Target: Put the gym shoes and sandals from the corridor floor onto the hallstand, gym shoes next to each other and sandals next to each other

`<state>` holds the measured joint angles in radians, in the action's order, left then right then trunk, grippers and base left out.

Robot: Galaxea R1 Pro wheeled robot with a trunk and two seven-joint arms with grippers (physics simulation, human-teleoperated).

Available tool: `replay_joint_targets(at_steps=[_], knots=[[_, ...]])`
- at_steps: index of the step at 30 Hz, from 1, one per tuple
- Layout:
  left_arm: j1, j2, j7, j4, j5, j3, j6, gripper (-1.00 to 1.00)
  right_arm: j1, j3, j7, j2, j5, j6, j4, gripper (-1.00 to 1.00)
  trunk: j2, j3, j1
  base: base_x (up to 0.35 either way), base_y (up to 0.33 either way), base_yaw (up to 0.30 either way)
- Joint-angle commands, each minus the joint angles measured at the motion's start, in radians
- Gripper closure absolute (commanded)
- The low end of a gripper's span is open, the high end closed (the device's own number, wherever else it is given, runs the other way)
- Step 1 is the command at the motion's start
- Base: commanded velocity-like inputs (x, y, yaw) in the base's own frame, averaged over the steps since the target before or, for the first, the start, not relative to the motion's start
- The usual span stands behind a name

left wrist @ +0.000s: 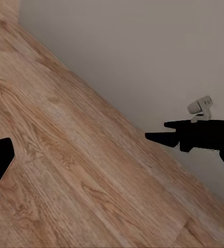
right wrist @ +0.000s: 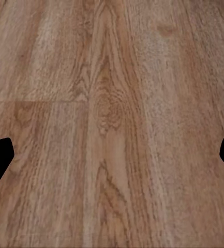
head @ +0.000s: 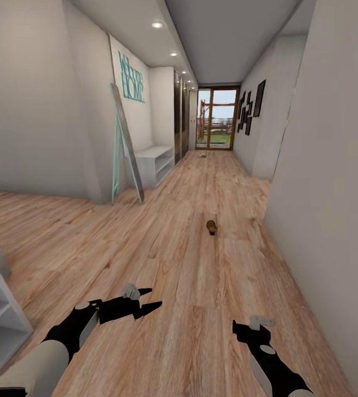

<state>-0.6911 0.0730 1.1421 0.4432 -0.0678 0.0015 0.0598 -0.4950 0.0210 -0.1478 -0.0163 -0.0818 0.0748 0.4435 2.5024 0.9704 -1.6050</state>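
You were rolling down the corridor floor (head: 190, 264) with both arms low and nothing carried. The left pincer (head: 146, 300) was spread and empty; the right pincer (right wrist: 112, 155) also stood wide apart over bare planks. One brown sandal (head: 211, 226) lay ahead, well clear of the right-hand wall (head: 333, 209). A small pale object (head: 202, 155), too far to identify, lay by the glass door (head: 217, 118). The risk was driving over the sandal or scraping that wall with the right arm. The white low bench (head: 156, 162) on the left had open shelves and looked like the shoe rack to use.
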Motion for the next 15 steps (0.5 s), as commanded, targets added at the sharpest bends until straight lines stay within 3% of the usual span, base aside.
replay_joint_targets(at_steps=[1, 15], knots=[[-0.001, 0.000, 0.002, -0.001, -0.001, 0.000, 0.006, -1.00, -0.001, 0.002, 0.000, -0.001, -0.009, 0.005, -0.001, -1.00, 0.000, 0.001, 0.000, 0.328, -0.164, 0.000], [-0.001, 0.001, 0.002, -0.001, -0.001, 0.000, 0.006, -1.00, -0.001, 0.002, 0.000, -0.001, -0.009, 0.005, -0.001, -1.00, 0.000, 0.001, 0.000, 0.305, -0.191, 0.000]])
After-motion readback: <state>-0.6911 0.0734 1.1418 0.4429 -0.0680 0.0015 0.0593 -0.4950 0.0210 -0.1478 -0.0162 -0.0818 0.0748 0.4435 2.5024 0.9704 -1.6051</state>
